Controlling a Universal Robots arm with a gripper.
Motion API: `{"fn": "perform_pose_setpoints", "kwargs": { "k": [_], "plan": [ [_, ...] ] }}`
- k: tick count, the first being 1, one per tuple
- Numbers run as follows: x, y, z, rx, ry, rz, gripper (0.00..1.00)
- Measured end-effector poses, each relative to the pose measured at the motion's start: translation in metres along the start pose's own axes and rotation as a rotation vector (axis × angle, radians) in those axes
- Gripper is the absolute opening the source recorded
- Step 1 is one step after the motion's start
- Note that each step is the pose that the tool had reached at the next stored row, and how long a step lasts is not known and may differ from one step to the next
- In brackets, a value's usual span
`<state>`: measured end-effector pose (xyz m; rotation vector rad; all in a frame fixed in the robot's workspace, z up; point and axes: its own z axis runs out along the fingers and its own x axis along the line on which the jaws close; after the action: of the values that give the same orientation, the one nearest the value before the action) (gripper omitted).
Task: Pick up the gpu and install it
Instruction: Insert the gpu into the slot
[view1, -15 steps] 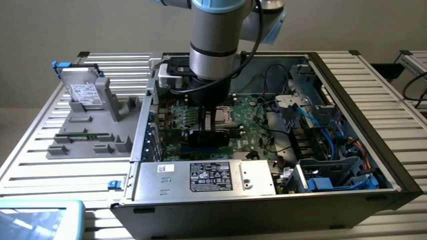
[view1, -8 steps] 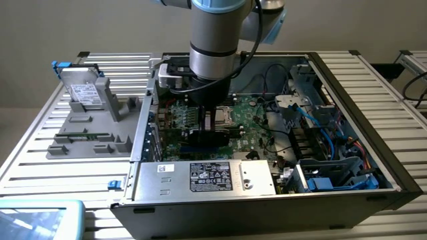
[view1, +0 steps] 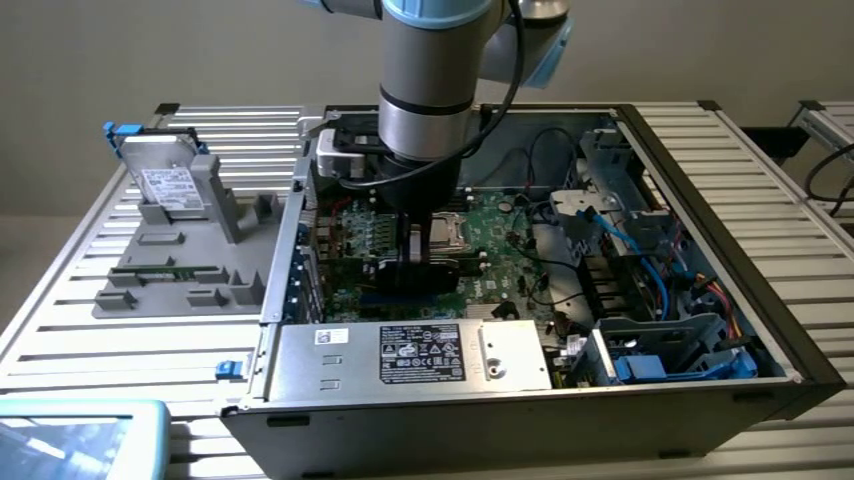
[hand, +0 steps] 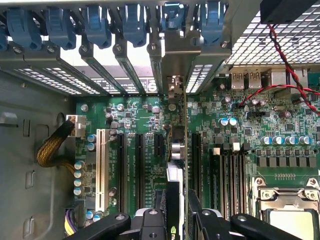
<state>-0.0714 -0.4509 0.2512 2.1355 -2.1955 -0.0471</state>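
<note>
Where the fingers (hand: 151, 225) close from both sides, they grip the graphics card (hand: 171, 205) by its black face and its back, so the card stands on edge between them, running away from the wrist towards the rear wall of the computer case (view1: 727, 205). In the exterior view the graphics card (view1: 424, 272) shows as a dark block just below the wrist, low over the motherboard (view1: 505, 235). In the wrist view it lines up with the row of long slots (hand: 140, 165) on the motherboard (hand: 250, 130), and its far end reaches the metal slot covers under the blue latches (hand: 95, 25) (whether its lower edge is pressed into a slot cannot be told).

The arm (view1: 427, 90) comes straight down from above into the open case, its grey wrist section upright and a black cable looping beside it.

The case lies on its side on a counter (view1: 80, 330) of ribbed metal slats. A labelled silver power supply (view1: 414, 355) fills the near edge of the case, and blue cables (view1: 627, 235) run through the bays at the exterior view's right. At the exterior view's left, a grey tray (view1: 174, 270) on the counter props up a hard drive (view1: 167, 185) with a white label. A plain grey wall (view1: 134, 50) stands behind.
</note>
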Motion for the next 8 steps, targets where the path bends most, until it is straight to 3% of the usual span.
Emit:
{"fn": "perform_pose_setpoints", "kwargs": {
  "k": [8],
  "plan": [
    [0.0004,0.0000,0.0001,0.0000,-0.0001,0.000,0.28]
  ]
}}
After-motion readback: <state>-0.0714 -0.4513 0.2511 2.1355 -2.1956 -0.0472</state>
